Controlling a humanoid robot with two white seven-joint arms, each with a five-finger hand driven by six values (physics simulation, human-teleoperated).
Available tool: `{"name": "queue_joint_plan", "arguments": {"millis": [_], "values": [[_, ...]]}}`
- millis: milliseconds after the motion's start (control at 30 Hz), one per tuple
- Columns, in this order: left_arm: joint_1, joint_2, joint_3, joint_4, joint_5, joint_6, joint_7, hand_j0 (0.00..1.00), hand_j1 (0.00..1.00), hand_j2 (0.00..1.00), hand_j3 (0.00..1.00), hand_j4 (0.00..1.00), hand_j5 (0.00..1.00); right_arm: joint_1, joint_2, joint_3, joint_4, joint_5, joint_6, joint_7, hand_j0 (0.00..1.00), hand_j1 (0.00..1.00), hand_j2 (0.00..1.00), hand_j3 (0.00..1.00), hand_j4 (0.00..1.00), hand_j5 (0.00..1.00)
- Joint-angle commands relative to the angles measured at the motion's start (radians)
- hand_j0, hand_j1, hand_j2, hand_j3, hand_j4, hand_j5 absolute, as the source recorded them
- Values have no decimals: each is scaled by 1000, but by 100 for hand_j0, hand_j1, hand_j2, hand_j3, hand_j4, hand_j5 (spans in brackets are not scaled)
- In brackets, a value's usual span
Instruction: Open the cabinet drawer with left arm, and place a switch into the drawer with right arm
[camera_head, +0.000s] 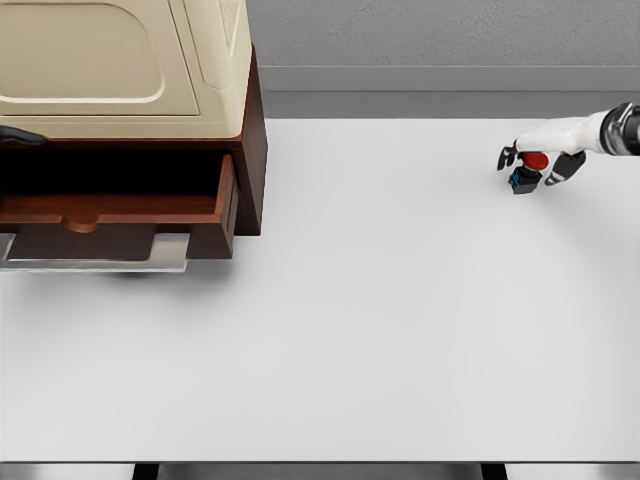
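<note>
Far right of the white tabletop (400, 330): small switch with red button top and dark blue-black body (527, 172), sitting directly under the white right hand (540, 160), dark fingers (566, 168) open on either side of it. Well apart, at upper left: dark brown wooden cabinet with cream top (248, 150), its drawer (120, 215) pulled out, metal handle (100, 262) in front. Bare table between.
</note>
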Motion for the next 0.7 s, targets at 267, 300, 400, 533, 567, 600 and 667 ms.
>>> {"name": "queue_joint_plan", "arguments": {"millis": [267, 300, 400, 533, 567, 600, 667], "values": [[0, -9, 17, -11, -26, 3, 0, 100, 100, 100, 100, 100, 100, 0, 3, -3, 8, -5, 2, 0, 65, 65, 65, 65, 65, 65], [0, -8, 17, 3, -26, 3, 0, 100, 100, 100, 100, 100, 100, 0, 3, -3, 10, -3, 2, 0, 65, 65, 65, 65, 65, 65], [0, -9, 14, 27, -28, 3, 0, 100, 100, 100, 100, 100, 100, 2, 3, -3, 10, -3, 2, 0, 63, 63, 63, 63, 63, 63], [0, -9, 8, 75, -83, 3, 0, 100, 100, 100, 100, 100, 100, 2, 3, -1, 10, -3, 2, 0, 64, 64, 64, 64, 64, 64], [0, -9, 11, 81, -109, 3, 0, 100, 100, 100, 100, 100, 100, 3, 3, -1, 10, -3, 2, 0, 64, 64, 64, 64, 64, 64], [0, -9, 11, 92, -109, 3, 0, 100, 100, 100, 100, 100, 100, 5, 3, -1, 10, -3, 2, 0, 63, 63, 63, 63, 63, 63], [2, -12, 11, 103, -108, 3, 0, 100, 100, 100, 100, 100, 100, 5, 3, -1, 10, -3, 2, 0, 60, 60, 60, 60, 60, 60]]}}
